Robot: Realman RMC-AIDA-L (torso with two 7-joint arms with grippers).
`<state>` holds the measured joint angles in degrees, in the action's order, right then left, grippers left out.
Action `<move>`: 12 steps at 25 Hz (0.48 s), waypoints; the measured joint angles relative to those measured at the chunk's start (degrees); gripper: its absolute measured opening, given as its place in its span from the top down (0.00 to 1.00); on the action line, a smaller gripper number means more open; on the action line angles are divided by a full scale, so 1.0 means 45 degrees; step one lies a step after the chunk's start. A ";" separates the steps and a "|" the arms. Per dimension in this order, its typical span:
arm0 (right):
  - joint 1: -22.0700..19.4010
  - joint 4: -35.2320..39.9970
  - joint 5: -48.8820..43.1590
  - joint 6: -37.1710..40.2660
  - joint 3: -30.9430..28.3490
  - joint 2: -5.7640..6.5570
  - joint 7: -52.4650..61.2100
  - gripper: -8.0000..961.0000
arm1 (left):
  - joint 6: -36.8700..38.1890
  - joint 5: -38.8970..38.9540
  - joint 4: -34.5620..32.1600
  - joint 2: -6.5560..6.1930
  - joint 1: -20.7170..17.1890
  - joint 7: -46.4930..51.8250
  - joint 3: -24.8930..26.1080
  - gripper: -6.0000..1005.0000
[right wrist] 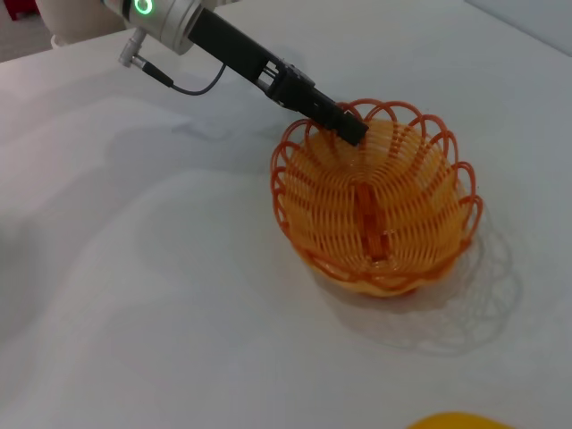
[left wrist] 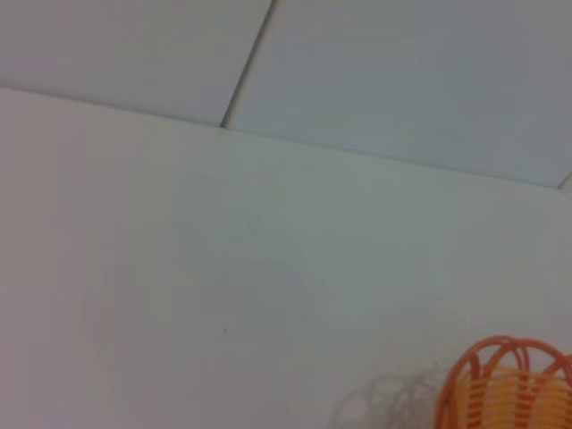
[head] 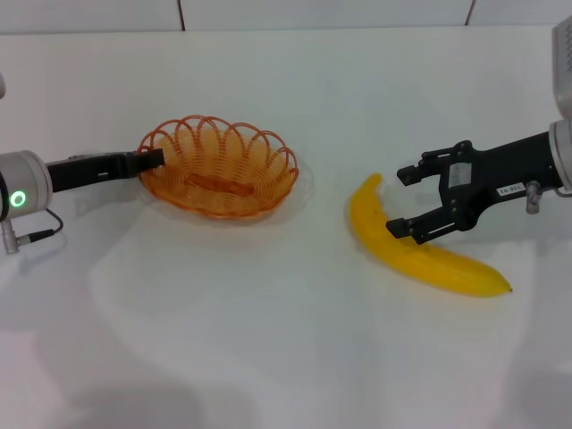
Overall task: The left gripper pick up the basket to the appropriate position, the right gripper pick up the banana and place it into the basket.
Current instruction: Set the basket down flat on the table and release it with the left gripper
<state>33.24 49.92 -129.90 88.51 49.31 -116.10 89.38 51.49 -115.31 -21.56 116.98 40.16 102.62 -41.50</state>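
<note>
The orange wire basket (head: 234,141) sits left of centre on the white table; it also shows in the right wrist view (right wrist: 420,192) and partly in the left wrist view (left wrist: 509,384). My left gripper (head: 155,161) reaches in from the left and is partly open at the basket's left rim, as the right wrist view (right wrist: 349,130) shows too. The yellow banana (head: 447,264) lies on the table at the right; a sliver of it shows in the right wrist view (right wrist: 456,420). My right gripper (head: 402,201) is open, its jaws beside the banana's upper half, the nearer finger over the fruit.
The white table (head: 268,340) stretches around both objects. A pale wall with panel seams (head: 181,13) runs along the table's far edge. The left arm's grey joint with a green ring light (head: 18,198) is at the left edge.
</note>
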 joint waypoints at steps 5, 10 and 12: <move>-0.0010 0.0000 0.0000 0.0000 0.0000 0.0000 0.0001 0.07 | 0.0041 0.0403 0.0005 0.0000 -0.0051 -0.0369 -0.0043 0.51; -0.0075 0.0000 0.0000 0.0000 0.0000 0.0001 0.0001 0.07 | 0.0545 0.1213 -0.0067 -0.0029 -0.0299 -0.1224 -0.0076 0.46; -0.0088 0.0001 0.0000 0.0000 0.0000 0.0000 0.0001 0.07 | 0.0880 0.1496 -0.0166 -0.0056 -0.0390 -0.1613 -0.0072 0.45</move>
<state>32.85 49.92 -129.90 88.51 49.31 -116.10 89.39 55.45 -108.58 -22.30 116.73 38.40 95.36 -41.82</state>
